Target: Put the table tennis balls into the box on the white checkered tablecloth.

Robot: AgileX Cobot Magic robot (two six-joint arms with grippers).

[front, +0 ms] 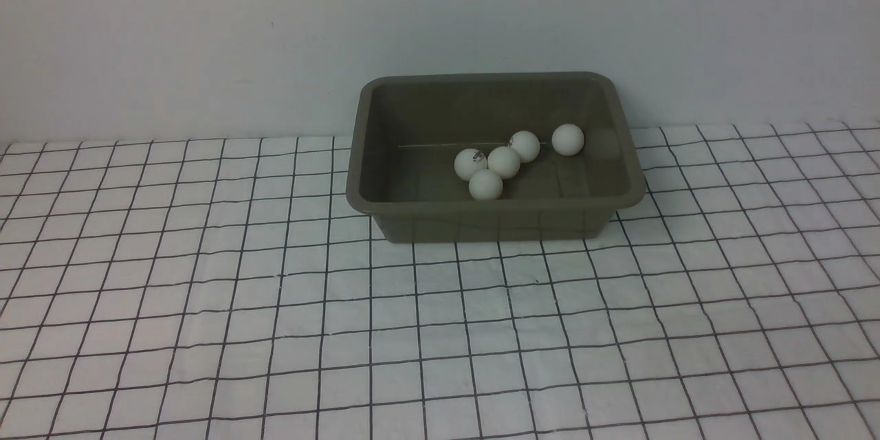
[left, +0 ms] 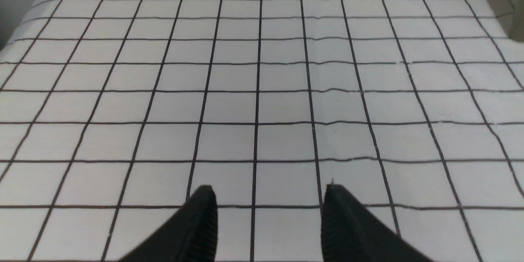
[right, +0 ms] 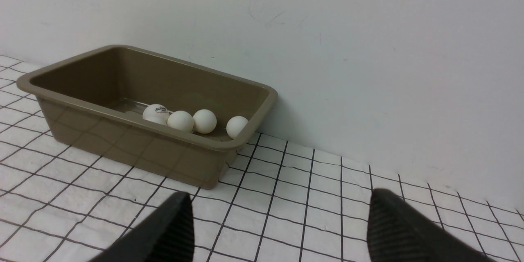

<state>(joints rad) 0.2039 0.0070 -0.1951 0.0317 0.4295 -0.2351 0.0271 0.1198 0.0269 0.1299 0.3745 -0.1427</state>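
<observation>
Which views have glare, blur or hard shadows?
Front view: even, soft light; the box casts only a faint shadow on the white checkered tablecloth, and the table tennis balls look sharp. Right wrist view: glossy outer box wall mirrors the grid. Left wrist view: sharp grid, blurred in the far corner.

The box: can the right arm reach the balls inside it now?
Probably yes. The right gripper is open and empty, facing the box, whose top is uncovered. Nothing lies between them on the tablecloth; the balls sit exposed inside.
</observation>
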